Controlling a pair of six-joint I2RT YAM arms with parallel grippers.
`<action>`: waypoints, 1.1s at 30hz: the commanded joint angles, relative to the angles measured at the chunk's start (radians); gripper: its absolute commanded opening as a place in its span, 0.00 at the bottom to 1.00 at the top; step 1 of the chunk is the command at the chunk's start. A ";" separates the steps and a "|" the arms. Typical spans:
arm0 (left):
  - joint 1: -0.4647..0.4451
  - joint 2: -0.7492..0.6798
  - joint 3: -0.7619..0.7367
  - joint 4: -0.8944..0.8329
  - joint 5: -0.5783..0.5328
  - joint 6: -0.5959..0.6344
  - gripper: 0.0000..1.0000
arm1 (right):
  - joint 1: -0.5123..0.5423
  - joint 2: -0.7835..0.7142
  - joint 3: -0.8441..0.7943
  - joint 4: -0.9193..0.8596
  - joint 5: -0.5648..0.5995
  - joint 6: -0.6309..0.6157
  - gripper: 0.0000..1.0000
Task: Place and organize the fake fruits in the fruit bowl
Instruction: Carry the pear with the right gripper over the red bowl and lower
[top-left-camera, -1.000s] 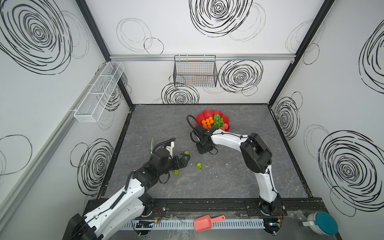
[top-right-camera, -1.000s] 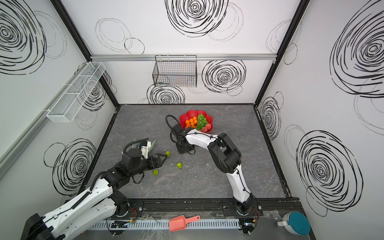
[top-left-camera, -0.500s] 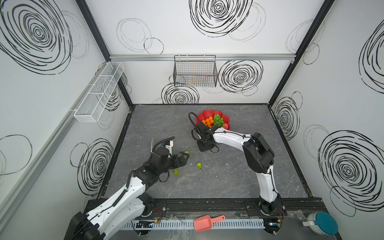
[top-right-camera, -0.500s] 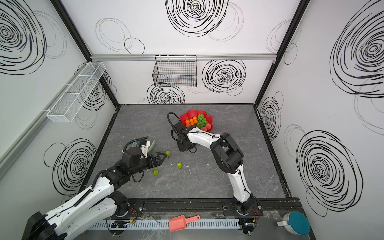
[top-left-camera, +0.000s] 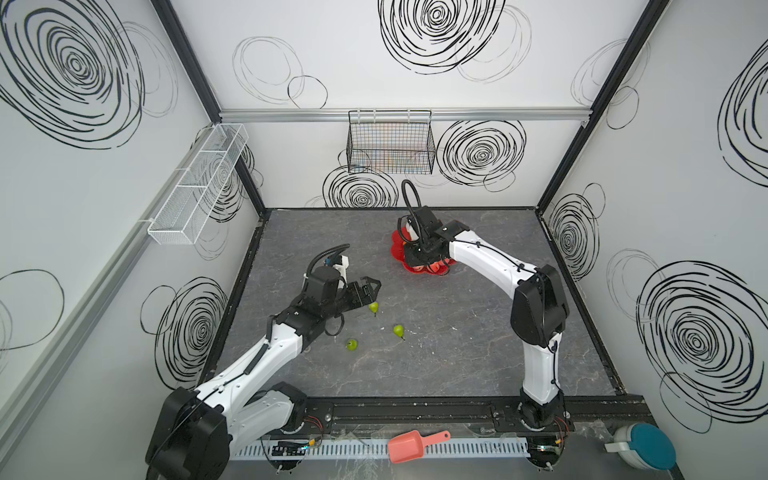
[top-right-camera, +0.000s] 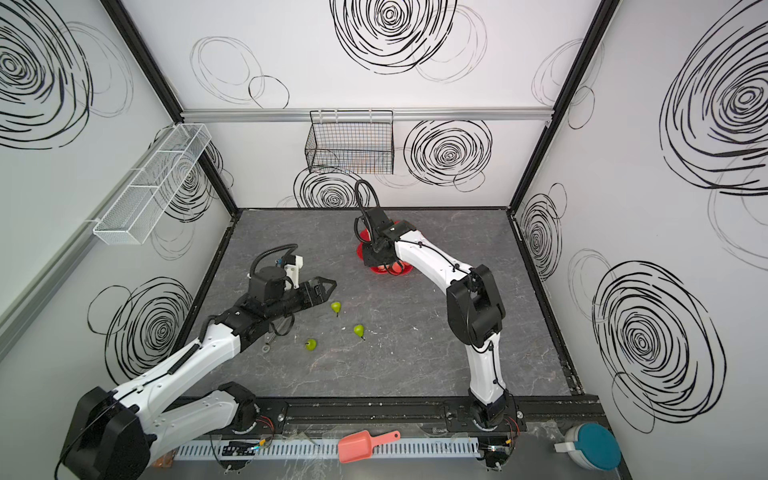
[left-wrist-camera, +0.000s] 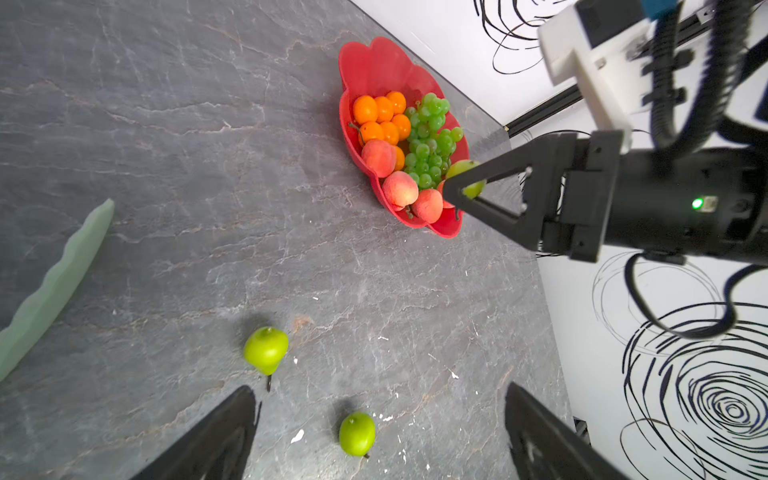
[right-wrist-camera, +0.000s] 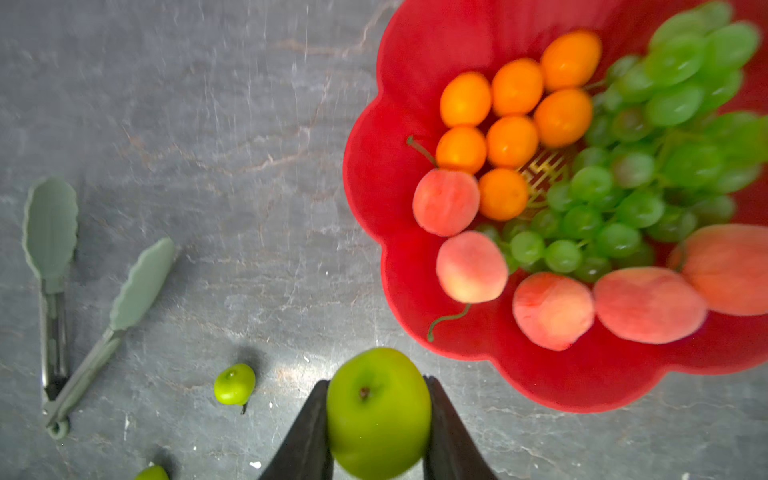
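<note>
The right fingers (right-wrist-camera: 305, 440) were closed on a green pear (right-wrist-camera: 378, 415), which was clamped between the two tips. The fruit bowl (right-wrist-camera: 399, 291), holding oranges (right-wrist-camera: 515, 87), peaches (right-wrist-camera: 471, 266) and grapes (right-wrist-camera: 615, 208), lay just beyond those tips, apart from the green pear. The left fingers (left-wrist-camera: 216, 436) stood spread wide and gripped nothing. A loose pear (left-wrist-camera: 357, 434) on the surface (left-wrist-camera: 166, 124) showed in the gap between them, touching neither. A second pear (left-wrist-camera: 266, 351) lay just past one tip.

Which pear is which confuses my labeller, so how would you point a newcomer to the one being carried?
Find the red flower-shaped fruit bowl near the back wall; the right gripper hovers by its rim. The pear is the green one clamped between its black fingers, unlike the three pears lying loose on the grey tabletop.
</note>
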 joint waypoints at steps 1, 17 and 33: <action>0.009 0.047 0.050 0.084 0.024 0.025 0.96 | -0.036 0.046 0.070 -0.056 -0.006 -0.012 0.33; 0.034 0.216 0.150 0.153 0.054 0.029 0.96 | -0.086 0.292 0.320 -0.067 -0.035 -0.041 0.32; 0.059 0.223 0.133 0.160 0.066 0.037 0.96 | -0.087 0.440 0.453 0.022 -0.109 -0.070 0.32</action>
